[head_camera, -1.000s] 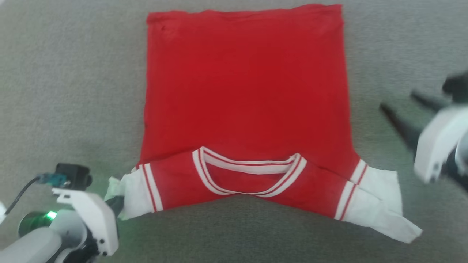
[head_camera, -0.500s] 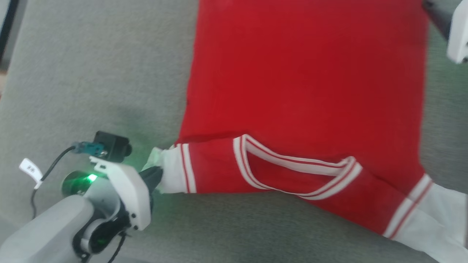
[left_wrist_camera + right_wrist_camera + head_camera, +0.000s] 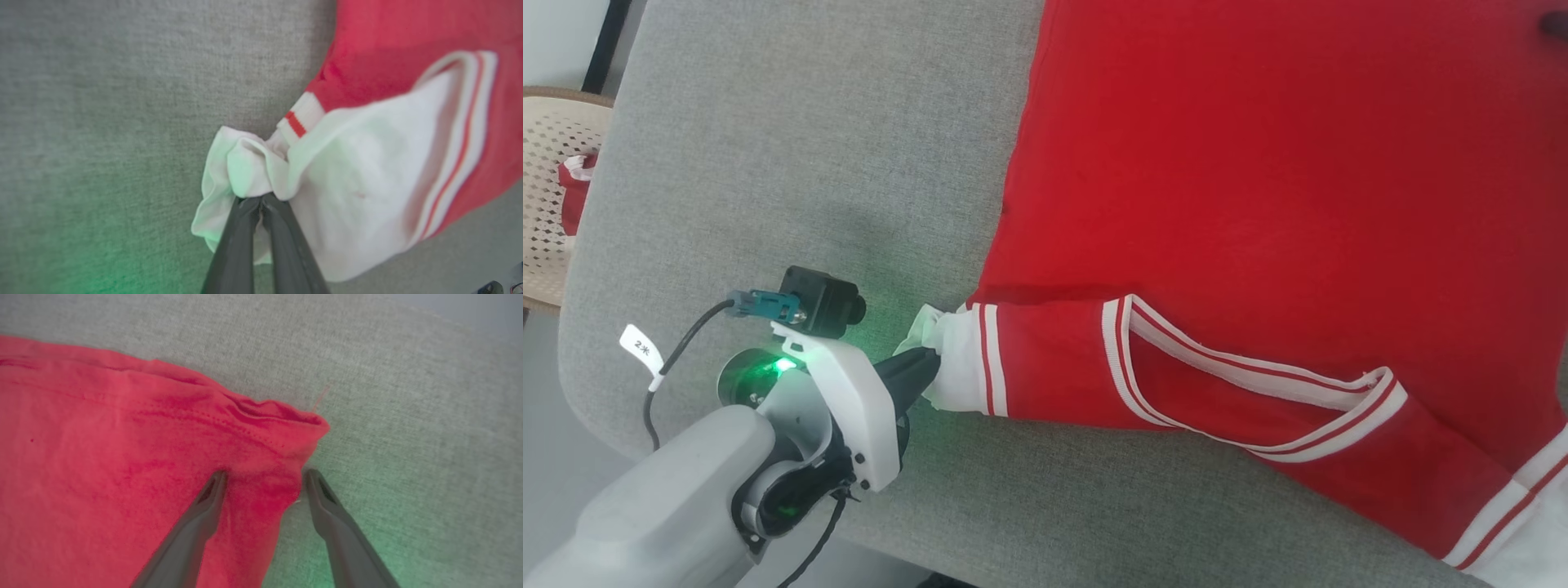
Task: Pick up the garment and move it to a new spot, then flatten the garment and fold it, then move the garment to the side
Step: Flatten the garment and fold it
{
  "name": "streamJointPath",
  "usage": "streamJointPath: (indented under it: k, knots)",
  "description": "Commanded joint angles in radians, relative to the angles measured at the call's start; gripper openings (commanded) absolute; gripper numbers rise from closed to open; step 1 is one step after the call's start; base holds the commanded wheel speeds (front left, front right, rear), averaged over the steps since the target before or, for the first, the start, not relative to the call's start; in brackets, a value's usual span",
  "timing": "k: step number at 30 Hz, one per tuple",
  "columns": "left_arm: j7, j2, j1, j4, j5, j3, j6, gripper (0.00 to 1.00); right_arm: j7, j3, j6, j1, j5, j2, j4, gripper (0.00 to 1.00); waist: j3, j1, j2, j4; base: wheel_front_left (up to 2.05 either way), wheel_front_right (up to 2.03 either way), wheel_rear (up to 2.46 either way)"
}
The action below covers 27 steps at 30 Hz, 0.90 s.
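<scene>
Garment (image 3: 1258,204) lies flat; we read left gripper (image 3: 260,199), jaws pinching the white sleeve (image 3: 359,171), and right gripper (image 3: 265,475), jaws spread astride a hem corner (image 3: 302,428), as set for folding.

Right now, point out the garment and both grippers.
garment (image 3: 1258,180), head view, red body
left gripper (image 3: 260,199), left wrist view, between its shut tips
right gripper (image 3: 266,473), right wrist view, between its open tips
</scene>
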Motion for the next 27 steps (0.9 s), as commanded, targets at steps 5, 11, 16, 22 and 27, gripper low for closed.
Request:
streamJointPath:
  k: [5, 11, 16, 22, 27]
  knots:
    - [0.012, -0.032, 0.011, 0.105, 0.007, -0.028, 0.026, 0.0, 0.041, 0.015, -0.001, 0.105, -0.025, 0.018, 0.081, 0.0, -0.012, 0.0, -0.0002, -0.016, 0.0, 0.0, 0.0]
    - [-0.005, 0.006, 0.016, 0.117, 0.002, -0.001, 0.04, 0.0, 0.054, 0.061, -0.001, 0.094, 0.019, 0.032, -0.019, 0.0, -0.062, 0.0, -0.0002, -0.092, 0.0, 0.0, 0.0]
    - [-0.013, 0.059, 0.027, 0.097, -0.003, 0.022, 0.064, 0.0, 0.064, 0.14, -0.001, 0.148, 0.121, 0.024, -0.16, 0.0, -0.104, 0.0, -0.0002, -0.165, 0.0, 0.0, 0.0]
    - [-0.015, 0.118, 0.051, 0.065, -0.015, 0.044, 0.093, 0.0, 0.065, 0.236, -0.001, 0.276, 0.251, -0.026, -0.367, 0.0, -0.147, 0.0, -0.0002, -0.255, 0.0, 0.0, 0.0]
    - [-0.013, 0.156, 0.08, 0.029, -0.033, 0.057, 0.109, 0.0, 0.068, 0.248, 0.0, 0.429, 0.333, -0.072, -0.547, 0.0, -0.175, 0.0, -0.0002, -0.312, 0.0, 0.0, 0.0]
